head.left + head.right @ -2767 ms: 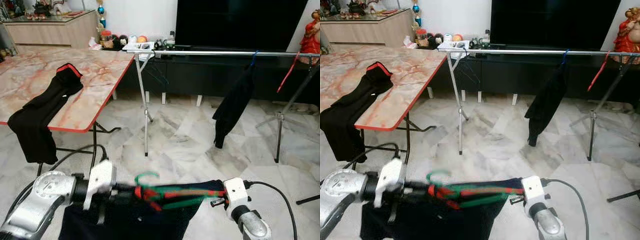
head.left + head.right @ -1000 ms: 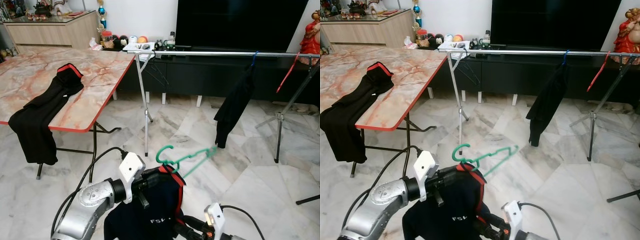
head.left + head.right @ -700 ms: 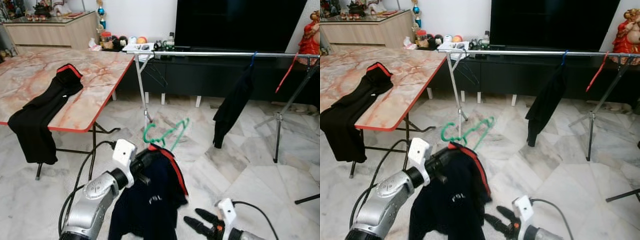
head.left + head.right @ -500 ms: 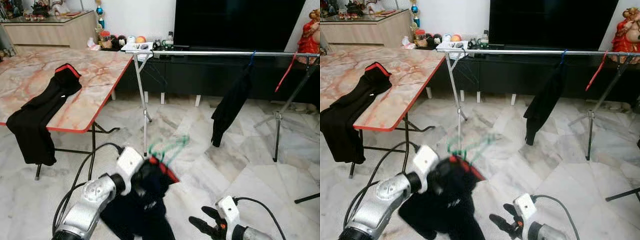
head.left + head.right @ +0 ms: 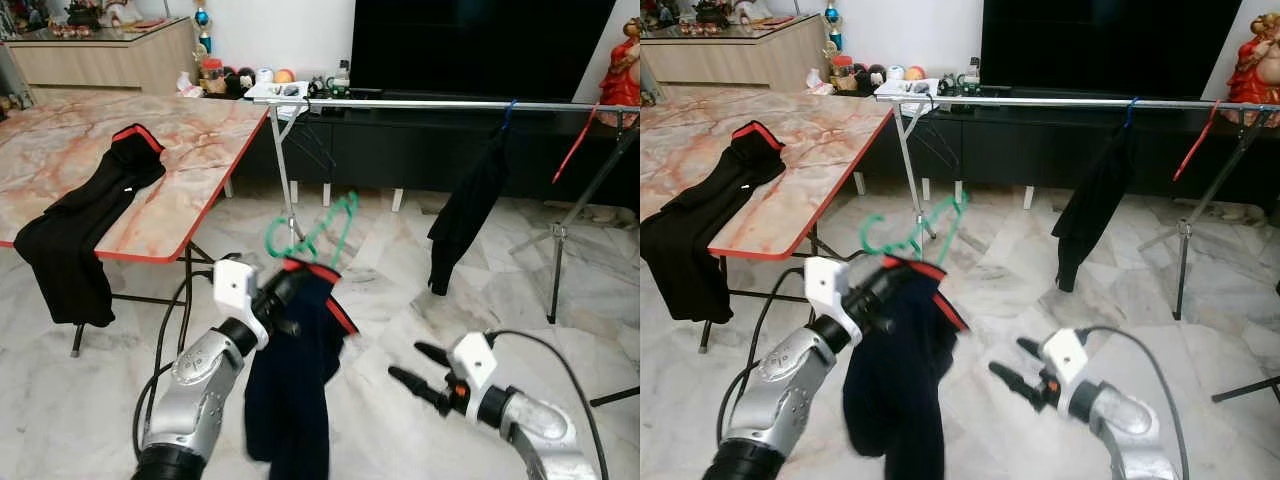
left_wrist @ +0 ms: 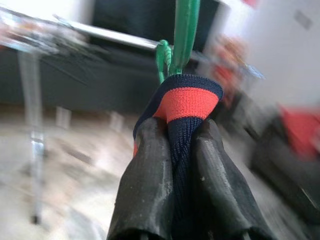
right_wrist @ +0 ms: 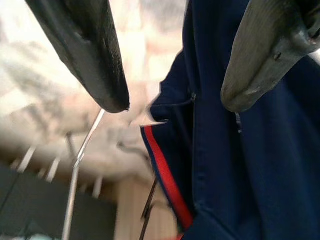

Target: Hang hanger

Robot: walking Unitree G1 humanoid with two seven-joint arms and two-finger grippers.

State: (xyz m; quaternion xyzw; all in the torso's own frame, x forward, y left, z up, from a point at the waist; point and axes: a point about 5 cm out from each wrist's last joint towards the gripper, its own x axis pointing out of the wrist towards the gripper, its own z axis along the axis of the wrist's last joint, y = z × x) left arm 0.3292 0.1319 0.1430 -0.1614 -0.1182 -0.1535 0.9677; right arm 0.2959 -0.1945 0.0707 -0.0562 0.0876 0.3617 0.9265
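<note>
Marble floor (image 5: 400, 300), left claw (image 6: 175, 145) pinching navy shirt (image 5: 290, 390), green hanger (image 5: 315, 228)

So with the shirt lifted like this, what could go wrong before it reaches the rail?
The left pincer grips the shirt collar together with the green hanger, but the hanger could slip out. The rail is far ahead; the hanging shirt may swing while walking. The right pincer is open, giving no support.

A marble-topped bench (image 5: 200, 170) with a red edge stands at nine o'clock, a black garment (image 5: 85, 215) draped over its near edge. At twelve o'clock, a dark television (image 5: 480, 45); a red figurine (image 5: 620, 60) at two.
</note>
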